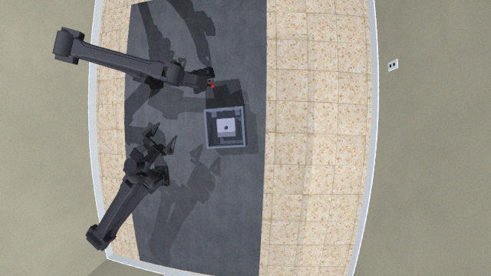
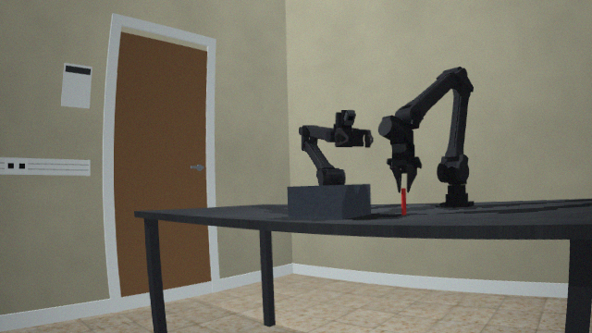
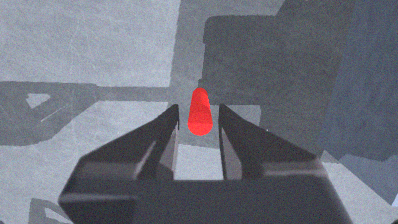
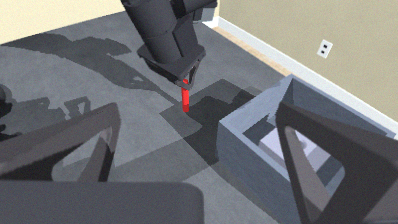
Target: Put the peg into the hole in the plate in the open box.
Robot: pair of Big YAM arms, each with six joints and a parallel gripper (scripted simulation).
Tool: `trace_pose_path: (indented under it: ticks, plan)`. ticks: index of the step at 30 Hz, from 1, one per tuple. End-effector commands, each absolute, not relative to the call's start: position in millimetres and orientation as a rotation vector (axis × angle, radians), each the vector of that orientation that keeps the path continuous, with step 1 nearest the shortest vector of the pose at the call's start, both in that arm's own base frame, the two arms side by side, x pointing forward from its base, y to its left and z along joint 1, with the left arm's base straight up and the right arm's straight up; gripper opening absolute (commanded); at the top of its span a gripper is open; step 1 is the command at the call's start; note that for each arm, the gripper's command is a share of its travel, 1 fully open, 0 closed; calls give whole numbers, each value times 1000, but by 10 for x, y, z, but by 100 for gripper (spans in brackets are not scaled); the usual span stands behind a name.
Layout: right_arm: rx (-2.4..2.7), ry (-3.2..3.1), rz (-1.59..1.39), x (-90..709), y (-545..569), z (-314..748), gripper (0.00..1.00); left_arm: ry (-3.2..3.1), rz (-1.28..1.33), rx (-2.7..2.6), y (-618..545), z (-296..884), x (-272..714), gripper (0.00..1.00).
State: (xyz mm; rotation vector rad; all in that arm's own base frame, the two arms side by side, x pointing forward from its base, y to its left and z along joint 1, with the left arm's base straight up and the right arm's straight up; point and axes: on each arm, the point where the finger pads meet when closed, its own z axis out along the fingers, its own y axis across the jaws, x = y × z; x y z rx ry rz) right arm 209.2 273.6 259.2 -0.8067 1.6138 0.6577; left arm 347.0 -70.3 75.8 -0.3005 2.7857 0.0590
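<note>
Left jaws part-open, peg upright on surface between the tips, unpinched; right jaws spread; centre yours, then squeeze squarely, box at six o'clock from above.

Around the surface, you have a brown door in a white frame at nine o'clock in the exterior view, its lever handle on the door's three o'clock side. A white panel hangs at ten, above a pale wall strip. From above, your wall outlet sits near two o'clock; speckled tiles cover the floor.
</note>
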Motion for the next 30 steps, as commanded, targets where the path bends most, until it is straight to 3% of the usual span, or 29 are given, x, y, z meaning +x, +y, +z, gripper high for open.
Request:
trace_pose_path:
  ticks: [1,14,15,16,17,30]
  plan:
    - [-785,1588,673,2120,2774,2770,100,2779,56,-323,-669,669,3530,25]
    - [-785,1588,673,2120,2774,2770,100,2761,43,-307,-712,716,3557,9]
    - [-785,1588,673,2120,2774,2770,100,2745,34,-307,-723,822,3597,0]
    - [-785,1588,673,2120,2774,2770,100,2732,27,-307,-743,934,3671,0]
    - [-785,1588,673,2120,2774,2770,100,2733,27,-307,-742,974,3667,7]
    - [-747,1630,640,2256,2679,3034,100,2695,0,-348,-944,1446,3990,7]
